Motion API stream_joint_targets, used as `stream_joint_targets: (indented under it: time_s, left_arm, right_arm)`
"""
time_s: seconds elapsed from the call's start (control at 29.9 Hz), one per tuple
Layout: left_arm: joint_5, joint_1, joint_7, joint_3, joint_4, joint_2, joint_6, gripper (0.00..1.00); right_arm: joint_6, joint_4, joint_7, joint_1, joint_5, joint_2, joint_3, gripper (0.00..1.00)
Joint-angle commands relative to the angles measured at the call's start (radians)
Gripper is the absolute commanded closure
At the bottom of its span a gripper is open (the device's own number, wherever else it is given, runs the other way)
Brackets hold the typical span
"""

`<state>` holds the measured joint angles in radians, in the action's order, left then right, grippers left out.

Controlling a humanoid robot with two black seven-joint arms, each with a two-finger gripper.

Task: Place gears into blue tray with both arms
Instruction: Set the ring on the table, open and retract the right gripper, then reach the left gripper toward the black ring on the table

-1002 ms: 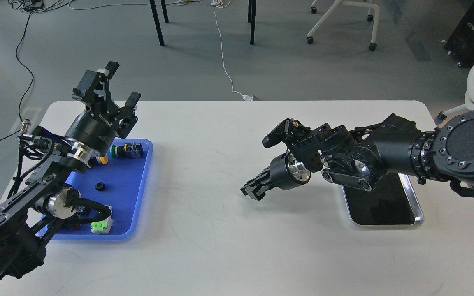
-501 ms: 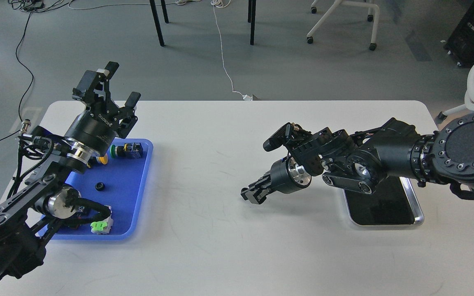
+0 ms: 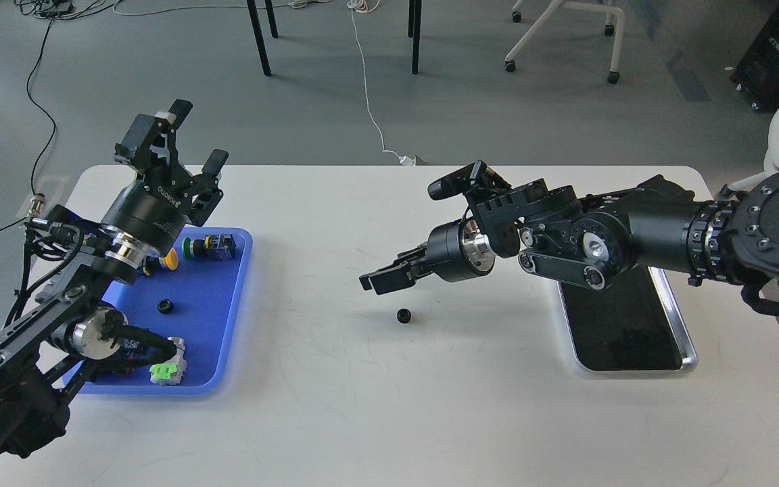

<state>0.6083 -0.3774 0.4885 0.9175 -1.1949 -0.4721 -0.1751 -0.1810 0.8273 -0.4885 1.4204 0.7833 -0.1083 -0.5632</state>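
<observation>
Smooth grey floor (image 3: 180, 101) beyond the far edge of a white rounded-corner counter (image 3: 376, 406). Black metal table legs (image 3: 257, 37), white wheeled chair base (image 3: 562, 37), trailing white cable (image 3: 366, 95), black cable (image 3: 41, 81).

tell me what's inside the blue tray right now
Inside the blue tray: one black gear, a yellow-capped switch, a green-capped switch and a light green part. The left arm covers the tray's left side, so anything there is hidden.

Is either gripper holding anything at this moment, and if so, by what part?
Nothing is held. The left gripper is open and raised. The right gripper hangs above a gear lying free on the table; its opening cannot be told.
</observation>
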Motion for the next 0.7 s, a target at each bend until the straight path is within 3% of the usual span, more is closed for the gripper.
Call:
stream_joint_targets:
  time_s: [0.0, 0.2, 0.23, 0.33, 0.5, 0.67]
  left_arm:
    - [0.005, -0.004, 0.000, -0.003, 0.000, -0.003, -0.007, 0.02]
    - [0.140, -0.005, 0.000, -0.003, -0.002, -0.002, -0.034, 0.02]
    - [0.230, -0.005, 0.000, -0.005, -0.017, 0.000, -0.038, 0.02]
    - [0.336, -0.012, 0.000, -0.026, -0.041, 0.001, -0.070, 0.02]
    - [0.604, -0.067, 0.000, -0.120, -0.087, 0.003, -0.089, 0.02]
    - [0.934, -0.208, 0.000, -0.311, -0.086, 0.001, -0.089, 0.02]
  right_arm:
    - [-0.003, 0.025, 0.000, -0.024, -0.154, -0.108, 0.118, 0.03]
    - [-0.003, 0.044, 0.000, -0.136, -0.368, -0.241, 0.295, 0.02]
    - [-0.003, 0.041, 0.000, -0.231, -0.433, -0.299, 0.418, 0.02]
    - [-0.014, 0.036, 0.000, -0.349, -0.504, -0.356, 0.560, 0.02]
    - [-0.095, 0.027, 0.000, -0.520, -0.689, -0.422, 0.765, 0.02]
    - [-0.166, 0.029, 0.000, -0.633, -0.883, -0.485, 0.934, 0.02]
